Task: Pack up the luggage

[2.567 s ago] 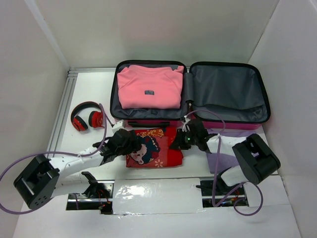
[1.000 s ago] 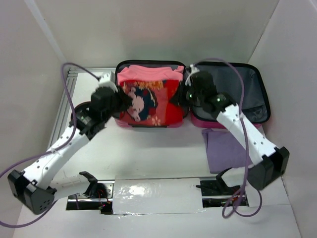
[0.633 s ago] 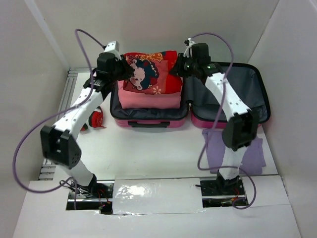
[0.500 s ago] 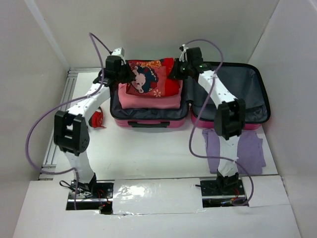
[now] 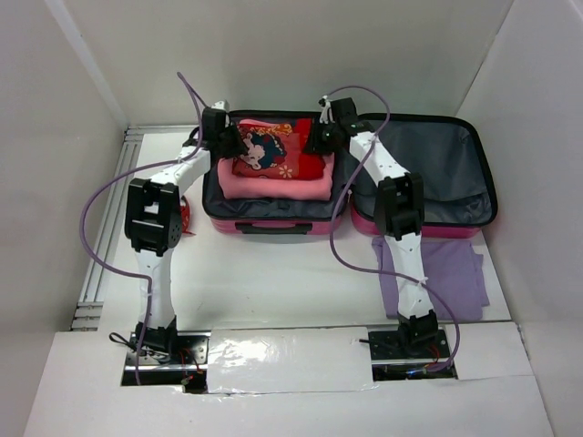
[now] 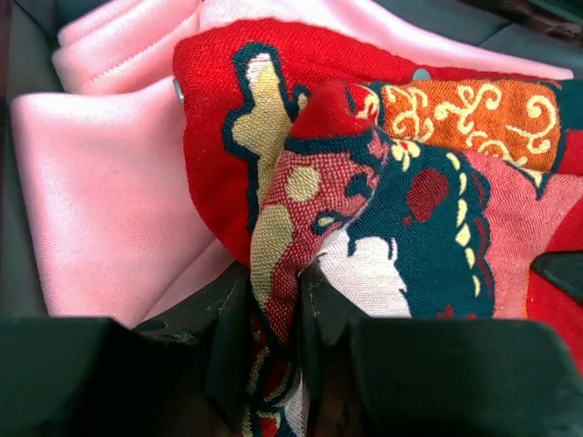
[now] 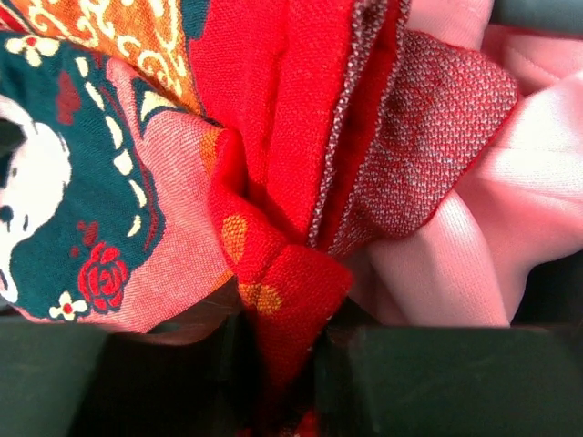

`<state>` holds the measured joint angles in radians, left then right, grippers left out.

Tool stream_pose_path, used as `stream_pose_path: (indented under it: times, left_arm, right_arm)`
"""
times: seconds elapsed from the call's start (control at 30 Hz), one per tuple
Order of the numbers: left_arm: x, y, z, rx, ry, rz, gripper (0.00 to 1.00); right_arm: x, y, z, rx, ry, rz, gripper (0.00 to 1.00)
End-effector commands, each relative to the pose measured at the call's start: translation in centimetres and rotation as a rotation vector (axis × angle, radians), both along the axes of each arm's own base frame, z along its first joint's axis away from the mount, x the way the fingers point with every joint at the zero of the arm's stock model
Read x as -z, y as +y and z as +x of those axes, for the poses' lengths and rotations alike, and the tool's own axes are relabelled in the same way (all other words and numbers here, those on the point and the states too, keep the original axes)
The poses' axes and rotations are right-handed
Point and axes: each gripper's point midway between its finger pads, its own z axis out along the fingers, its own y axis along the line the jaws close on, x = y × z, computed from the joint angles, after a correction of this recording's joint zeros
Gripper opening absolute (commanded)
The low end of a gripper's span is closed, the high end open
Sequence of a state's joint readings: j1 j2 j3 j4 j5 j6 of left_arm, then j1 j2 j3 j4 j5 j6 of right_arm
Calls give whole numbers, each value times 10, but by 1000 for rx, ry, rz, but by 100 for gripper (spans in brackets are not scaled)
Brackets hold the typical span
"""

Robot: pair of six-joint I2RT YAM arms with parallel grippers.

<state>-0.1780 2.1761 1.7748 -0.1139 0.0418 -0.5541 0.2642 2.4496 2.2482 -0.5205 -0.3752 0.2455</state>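
Note:
The luggage [image 5: 273, 228] lies open at the back of the table, pink walls showing and grey lining [image 5: 428, 168] bare in its right half. A folded pink sweater [image 5: 273, 187] fills the left half. On top of it, toward the far edge, rests a red garment with a cartoon print [image 5: 278, 150]. My left gripper [image 5: 230, 138] pinches the garment's left edge, and my right gripper [image 5: 317, 138] pinches its right edge. In the left wrist view the fingers of the left gripper [image 6: 278, 291] clamp a fold of the print [image 6: 410, 200] over the sweater [image 6: 100, 200]. In the right wrist view the right gripper [image 7: 282, 319] holds a red fold [image 7: 273, 109].
Red headphones [image 5: 182, 218] lie left of the luggage, partly hidden behind the left arm. A purple cloth [image 5: 455, 278] lies on the table in front of the luggage's right half, under the right arm. White walls close in on three sides.
Both arms lifted the red garment off the table in front of the luggage, carried it away over the left half, and brought it down onto the pink sweater.

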Motion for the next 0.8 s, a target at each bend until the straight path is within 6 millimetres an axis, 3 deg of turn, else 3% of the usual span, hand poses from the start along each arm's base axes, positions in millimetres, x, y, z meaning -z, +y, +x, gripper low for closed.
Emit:
stream_pose_path:
  times: [0.0, 0.1, 0.13, 0.2, 0.23, 0.27, 0.3, 0.33, 0.37, 0.47, 0.5, 0.57, 0.6, 0.63, 0.67, 0.7, 0.73, 0.77]
  left_arm:
    - [-13, 37, 17, -97, -43, 81, 28]
    - [-27, 38, 12, -86, -65, 96, 61]
    - [-43, 33, 10, -71, -94, 102, 65]
    - [-72, 34, 12, -62, -154, 113, 77]
    - [-92, 34, 14, -59, -186, 117, 99]
    - [-112, 35, 13, -56, -219, 120, 100]
    - [-123, 32, 9, -47, -230, 141, 100]
    - [-147, 32, 10, -47, -271, 142, 100]
    - [-170, 33, 6, -50, -305, 136, 100]
    - [-215, 24, -11, -5, -378, 129, 100]
    - [-245, 21, -25, 17, -431, 108, 100]
    - [-257, 7, -44, 65, -448, 89, 100]
    - [-264, -8, -56, 103, -459, 77, 100]
    - [-284, -16, -77, 128, -492, 46, 100]
    - [-288, -27, -90, 155, -491, 20, 100]
    - [-267, -40, -102, 196, -443, 7, 100]
    - [-266, -69, -121, 267, -440, -25, 100]
    - [-263, -82, -135, 289, -425, -56, 100]
  right_arm:
    - [-13, -43, 10, 96, -26, -73, 41]
    - [-46, -42, 7, 96, -82, -89, 61]
    - [-61, -42, 8, 97, -108, -81, 71]
    - [-104, -44, 6, 114, -192, -98, 80]
    - [-119, -47, 3, 122, -206, -99, 85]
    - [-156, -51, 2, 147, -277, -92, 92]
    - [-172, -55, -2, 156, -304, -100, 94]
    - [-185, -58, -7, 167, -320, -102, 96]
    - [-221, -64, -18, 186, -382, -90, 98]
    - [-266, -76, -43, 213, -457, -93, 98]
    - [-287, -86, -65, 236, -488, -104, 99]
    - [-301, -104, -85, 295, -507, -112, 99]
    - [-303, -126, -108, 365, -500, -139, 99]
    - [-300, -136, -121, 404, -482, -136, 99]
    - [-293, -152, -133, 443, -462, -146, 99]
    - [-286, -163, -145, 476, -447, -147, 99]
    - [-263, -176, -173, 502, -401, -160, 99]
    - [-249, -185, -187, 539, -362, -163, 99]
